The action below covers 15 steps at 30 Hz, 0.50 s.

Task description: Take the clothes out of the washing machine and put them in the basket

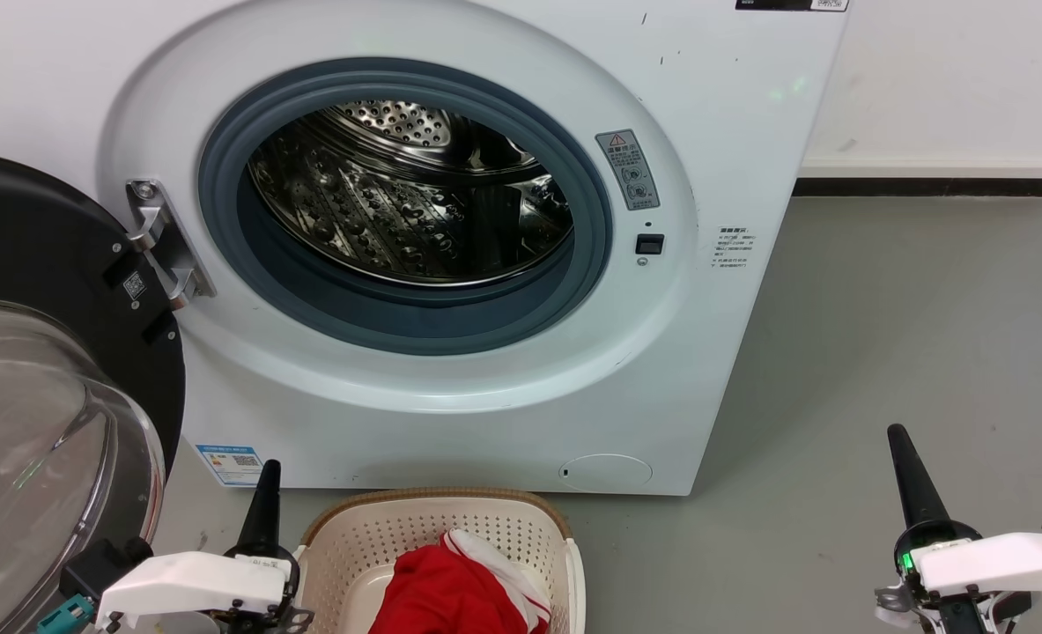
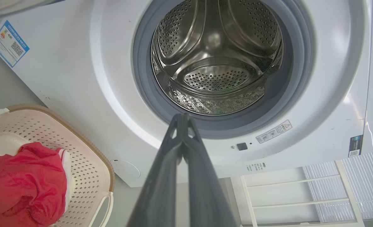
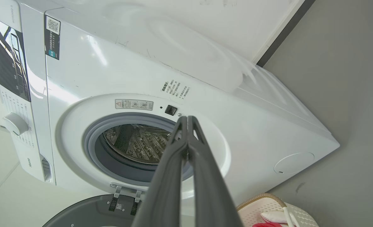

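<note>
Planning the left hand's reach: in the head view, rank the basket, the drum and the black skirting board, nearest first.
1. basket, just right of the left hand.
2. drum, ahead, inside the washing machine.
3. black skirting board, far right, behind.

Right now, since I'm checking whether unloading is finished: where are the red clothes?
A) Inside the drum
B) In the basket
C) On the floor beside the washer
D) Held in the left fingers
B: the red clothes lie in the basket on the floor, and no red fabric shows in the visible part of the drum of the washing machine.
</note>
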{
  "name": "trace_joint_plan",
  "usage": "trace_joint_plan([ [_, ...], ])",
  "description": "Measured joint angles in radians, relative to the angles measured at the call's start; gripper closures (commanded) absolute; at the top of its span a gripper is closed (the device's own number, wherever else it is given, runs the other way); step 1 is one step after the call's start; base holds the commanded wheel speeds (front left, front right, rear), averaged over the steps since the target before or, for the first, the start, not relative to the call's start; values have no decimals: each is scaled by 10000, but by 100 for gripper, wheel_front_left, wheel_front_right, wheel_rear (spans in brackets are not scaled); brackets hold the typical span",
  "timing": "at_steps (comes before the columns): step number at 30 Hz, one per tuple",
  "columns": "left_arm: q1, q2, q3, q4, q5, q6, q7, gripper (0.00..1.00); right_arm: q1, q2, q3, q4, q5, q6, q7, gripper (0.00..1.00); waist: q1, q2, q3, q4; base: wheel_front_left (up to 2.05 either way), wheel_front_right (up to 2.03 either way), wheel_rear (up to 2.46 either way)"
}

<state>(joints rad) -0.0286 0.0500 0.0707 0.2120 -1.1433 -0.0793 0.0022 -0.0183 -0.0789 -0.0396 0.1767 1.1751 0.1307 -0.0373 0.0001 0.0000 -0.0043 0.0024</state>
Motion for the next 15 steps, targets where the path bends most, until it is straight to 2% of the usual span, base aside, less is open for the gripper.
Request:
trace_joint_plan([
  [15, -232, 0, 136, 102, -1484, -176, 366, 100, -243, -2, -102, 211, 1498, 0, 380, 100, -1, 0, 20, -7, 0, 0, 0],
])
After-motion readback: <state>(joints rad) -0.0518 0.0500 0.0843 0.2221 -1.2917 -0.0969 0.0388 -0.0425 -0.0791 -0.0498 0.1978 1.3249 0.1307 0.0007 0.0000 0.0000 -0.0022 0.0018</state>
